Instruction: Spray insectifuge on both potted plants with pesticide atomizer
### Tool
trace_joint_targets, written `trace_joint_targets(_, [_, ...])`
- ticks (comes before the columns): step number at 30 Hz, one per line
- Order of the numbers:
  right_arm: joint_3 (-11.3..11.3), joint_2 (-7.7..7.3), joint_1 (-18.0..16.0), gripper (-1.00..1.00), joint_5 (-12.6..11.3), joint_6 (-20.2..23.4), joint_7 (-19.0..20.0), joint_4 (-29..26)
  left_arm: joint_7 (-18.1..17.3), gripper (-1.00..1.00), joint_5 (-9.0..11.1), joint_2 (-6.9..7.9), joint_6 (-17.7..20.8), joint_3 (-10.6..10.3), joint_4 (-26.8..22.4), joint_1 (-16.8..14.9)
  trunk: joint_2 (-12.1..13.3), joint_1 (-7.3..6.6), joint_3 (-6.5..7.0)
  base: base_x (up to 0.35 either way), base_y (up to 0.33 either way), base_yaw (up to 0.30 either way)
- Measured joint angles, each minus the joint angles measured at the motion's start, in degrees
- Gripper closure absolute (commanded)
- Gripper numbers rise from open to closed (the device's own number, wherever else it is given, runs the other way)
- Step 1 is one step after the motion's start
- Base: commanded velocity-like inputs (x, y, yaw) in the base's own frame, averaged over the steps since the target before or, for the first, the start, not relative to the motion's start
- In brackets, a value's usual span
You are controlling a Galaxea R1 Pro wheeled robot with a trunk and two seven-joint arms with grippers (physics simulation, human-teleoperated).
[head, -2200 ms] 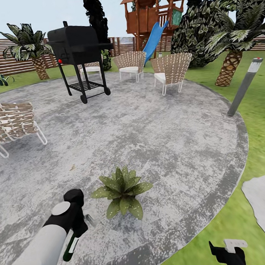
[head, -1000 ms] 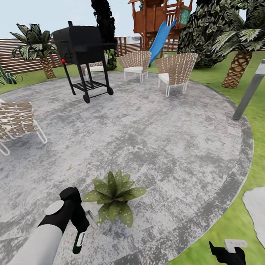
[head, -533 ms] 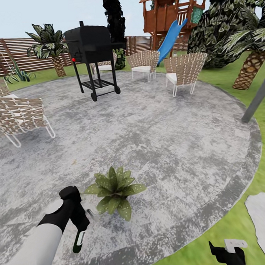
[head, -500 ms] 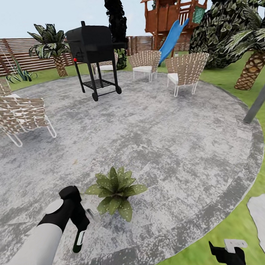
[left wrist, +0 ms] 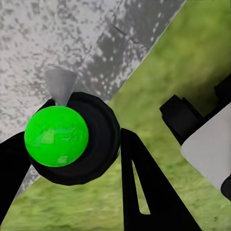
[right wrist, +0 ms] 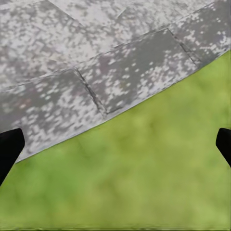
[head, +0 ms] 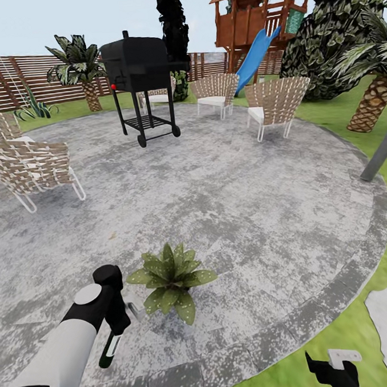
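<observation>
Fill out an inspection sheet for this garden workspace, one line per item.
Surface: round grey paved patio, grass beyond its rim.
Job's things: one potted plant on the patio; pesticide atomizer held beside it, to its left.
Clutter: nothing seen near the plant.
Grippers: left gripper shut on the atomizer; right gripper low at the patio edge, its fingertips wide apart in the right wrist view.
Cables: nothing seen.
Surroundings: black grill, wicker chairs, playhouse with blue slide, slat fence, palms.

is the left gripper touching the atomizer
Touching. Left wrist view shows the left gripper fingers pressed against both sides of the atomizer.
</observation>
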Motion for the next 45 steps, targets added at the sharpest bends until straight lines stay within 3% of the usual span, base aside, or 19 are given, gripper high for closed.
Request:
trace_joint_targets(6, [0.06, 0.00, 0.00, -1.00, 0.00, 0.03, 0.00, 0.01, 0.00, 1.00, -0.07, 0.09, 0.00, 0.22, -4.24, 0.77, 0.00, 0.02, 0.00, -0.319, 0.000, 0.000])
trace_joint_targets(17, [0.07, 0.00, 0.00, -1.00, 0.06, 0.08, 0.06, 0.02, 0.00, 1.00, 0.05, 0.32, -0.28, 0.32, -4.14, 1.07, 0.00, 0.02, 0.00, -0.336, 0.000, 0.000])
trace_joint_targets(20, [0.14, 0.00, 0.00, -1.00, 0.15, 0.17, 0.10, 0.14, 0.00, 1.00, 1.40, 0.73, -0.42, 0.49, -3.75, 1.44, 0.00, 0.02, 0.00, -0.336, 0.000, 0.000])
trace_joint_targets(22, [0.85, 0.00, 0.00, -1.00, 0.91, 0.23, 0.24, 0.32, 1.05, 1.00, 4.97, 0.94, -0.87, 1.29, -3.66, 3.43, 0.00, 0.02, -0.01, -0.336, 0.000, 0.000])
trace_joint_targets(24, [3.26, -0.04, 0.00, -1.00, 4.13, 0.25, 0.48, 0.41, 6.75, 1.00, 10.35, 1.27, -2.48, 1.91, -3.61, 5.35, 0.00, 0.02, 0.00, -0.337, 0.000, 0.000])
trace_joint_targets(27, [9.70, -0.04, -0.04, -1.00, 12.52, 0.20, 0.67, 0.20, 13.95, 1.00, 19.50, 1.72, -12.07, 2.23, -3.56, 8.22, 0.00, 0.01, 0.00, -0.277, 0.000, 0.000])
trace_joint_targets(29, [12.34, -0.01, -0.17, -1.00, 15.09, 0.20, 1.76, -0.13, 15.88, 1.00, 22.83, 1.76, -15.48, 2.25, -3.55, 8.79, 0.00, 0.01, 0.00, -0.209, 0.000, 0.000])
trace_joint_targets(30, [13.66, 0.02, -0.43, -1.00, 15.74, 0.20, 3.57, -0.72, 16.41, 1.00, 24.01, 1.77, -16.44, 2.25, -3.56, 8.93, 0.00, 0.00, 0.00, -0.187, 0.000, 0.000])
trace_joint_targets(32, [15.80, 0.04, -1.78, -1.00, 16.34, 0.43, 10.76, -3.45, 17.01, 1.00, 25.69, 1.71, -17.71, 2.27, -3.56, 9.10, 0.00, 0.00, 0.00, -0.142, 0.000, 0.000])
trace_joint_targets(36, [16.79, 0.28, -3.91, -1.00, 16.53, 1.04, 29.11, -12.52, 17.24, 1.00, 26.79, 1.23, -20.09, 2.31, -3.68, 9.18, 0.00, -0.02, 0.01, -0.035, 0.000, 0.000])
trace_joint_targets(38, [16.87, 0.47, -4.35, -1.00, 16.63, 3.00, 36.54, -17.63, 17.24, 1.00, 26.87, 0.89, -21.55, 2.28, -4.06, 9.15, 0.00, -0.02, 0.01, -0.006, 0.000, 0.000])
trace_joint_targets(39, [16.89, 0.55, -4.49, -1.00, 16.63, 5.30, 41.13, -20.99, 17.06, 1.00, 26.91, 0.53, -21.92, 2.25, -4.26, 9.13, 0.00, -0.02, 0.01, -0.001, 0.000, 0.000])
trace_joint_targets(40, [16.89, 0.67, -4.59, -1.00, 16.50, 9.06, 48.54, -26.27, 16.78, 1.00, 26.90, 0.09, -22.22, 2.15, -4.46, 9.05, 0.00, -0.02, 0.01, 0.000, 0.000, 0.000])
trace_joint_targets(41, [16.91, 0.71, -4.61, -1.00, 16.58, 10.19, 51.99, -28.76, 16.70, 1.00, 26.87, -0.15, -22.29, 2.05, -4.56, 9.01, 0.00, -0.02, 0.01, 0.000, 0.000, 0.000])
trace_joint_targets(45, [18.19, 2.01, -4.73, -1.00, 15.87, 10.50, 53.26, -29.91, 18.05, 1.00, 28.18, -1.46, -23.56, 0.77, -3.26, 10.31, 0.00, -0.02, 0.00, 0.000, 0.000, 0.000])
